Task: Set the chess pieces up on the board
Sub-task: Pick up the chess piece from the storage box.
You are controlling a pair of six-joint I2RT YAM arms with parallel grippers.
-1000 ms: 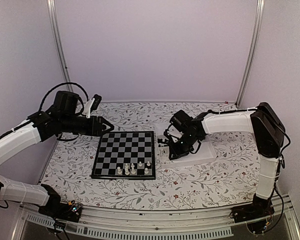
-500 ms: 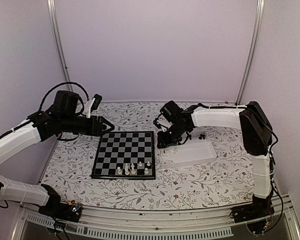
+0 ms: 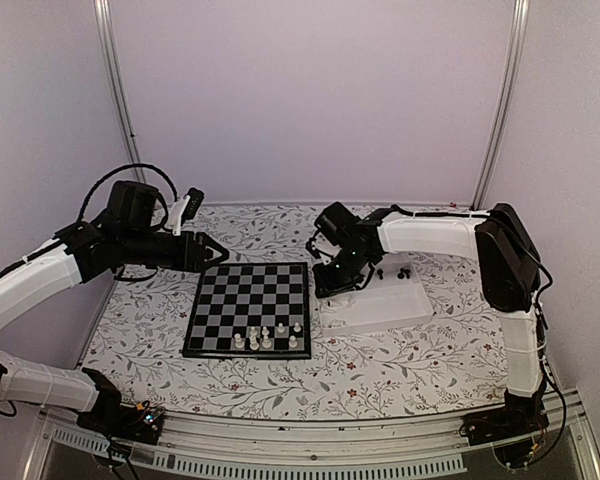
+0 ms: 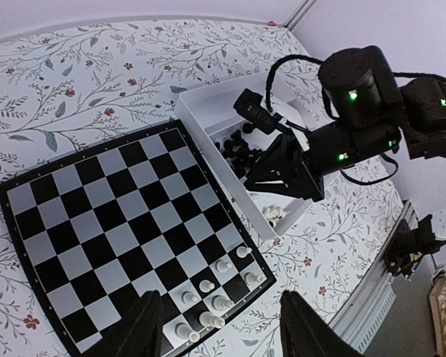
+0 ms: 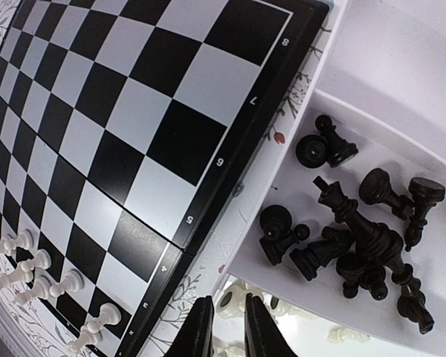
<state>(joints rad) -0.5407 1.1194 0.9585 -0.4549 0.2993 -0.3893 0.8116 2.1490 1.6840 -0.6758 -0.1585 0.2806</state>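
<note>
Right wrist view: your right tool (image 5: 227, 327) hangs over the tray (image 5: 401, 67), just beside the board (image 5: 134, 111).
Its fingers stand narrow, and you cannot tell whether they grip anything. Small, glossy black pieces (image 5: 357, 238) lie heaped in the tray. A few white pieces (image 3: 267, 337) stand upright along the board's near rows. Your left tool (image 4: 221, 327) hovers half open above the board, probably to leave the right arm room.

The board's (image 3: 245, 290) far ranks lie bare; white pieces (image 3: 266, 340) crowd its near edge.
</note>
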